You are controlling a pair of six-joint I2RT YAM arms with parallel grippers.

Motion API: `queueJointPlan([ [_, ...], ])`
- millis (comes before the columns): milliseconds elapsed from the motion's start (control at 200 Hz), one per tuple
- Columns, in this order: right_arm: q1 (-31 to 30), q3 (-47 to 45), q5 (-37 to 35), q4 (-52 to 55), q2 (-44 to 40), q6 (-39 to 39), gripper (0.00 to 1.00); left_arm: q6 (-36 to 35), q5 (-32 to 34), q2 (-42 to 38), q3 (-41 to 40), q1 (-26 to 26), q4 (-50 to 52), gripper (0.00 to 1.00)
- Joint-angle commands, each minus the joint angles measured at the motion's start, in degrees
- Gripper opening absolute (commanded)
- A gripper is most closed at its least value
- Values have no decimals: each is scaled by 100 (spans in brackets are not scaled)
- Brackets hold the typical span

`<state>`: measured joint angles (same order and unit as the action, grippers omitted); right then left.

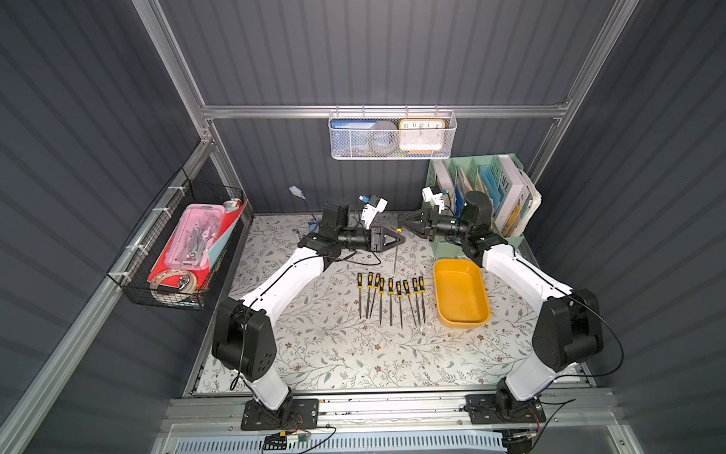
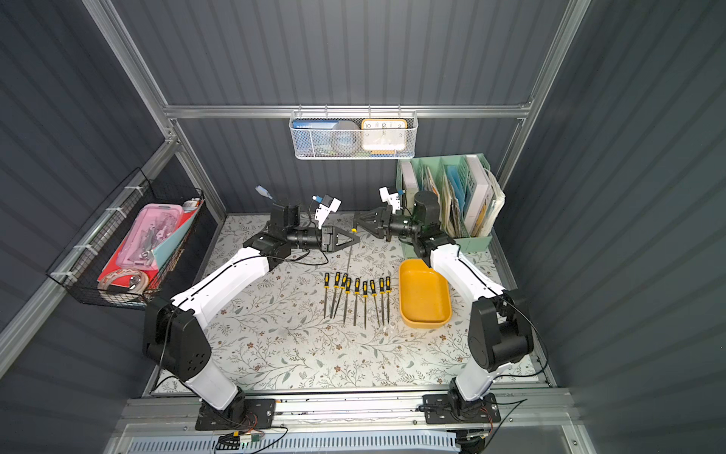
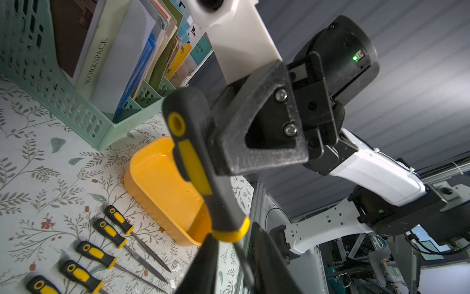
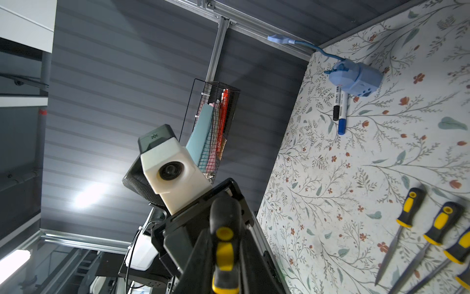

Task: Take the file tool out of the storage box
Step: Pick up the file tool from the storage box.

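Up above the middle of the counter (image 1: pixel 338 353), the file (image 3: pixel 195 168) hangs point-down between both arms. It's well clear of the yellow storage box (image 1: pixel 463 324), which sits empty over on the right, just beside a row of other files (image 1: pixel 391 293). The right tool (image 1: pixel 402 222) is clamped on the upper part of the black-and-yellow handle. The left tool (image 1: pixel 402 238) looks open lower down, right around the yellow collar where the blade starts. Honestly this thing should handle easy: light, stiff, skinny steel blade, rubbery-looking handle. The handle is the place to hold it. The blade is so thin I'd guess it pivots or slips if pinched there. With two tools this close together, one has to back off cleanly or the file could twist.
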<state>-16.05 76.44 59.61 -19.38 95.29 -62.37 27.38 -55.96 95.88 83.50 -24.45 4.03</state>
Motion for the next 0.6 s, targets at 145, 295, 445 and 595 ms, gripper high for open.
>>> queueJointPlan([
  [145,-29,-40,37,-296,71,-54,0,-35,390,-349,-185,37,83,0],
  [295,-29,-58,-153,79,52,277,31,-157,1385,-418,-185,36,681,0],
  [445,57,45,-943,1523,-159,1330,65,-38,3364,-564,-185,36,1488,0],
  [595,262,77,-2158,2875,-485,2252,72,483,5084,-647,-619,45,2156,0],
])
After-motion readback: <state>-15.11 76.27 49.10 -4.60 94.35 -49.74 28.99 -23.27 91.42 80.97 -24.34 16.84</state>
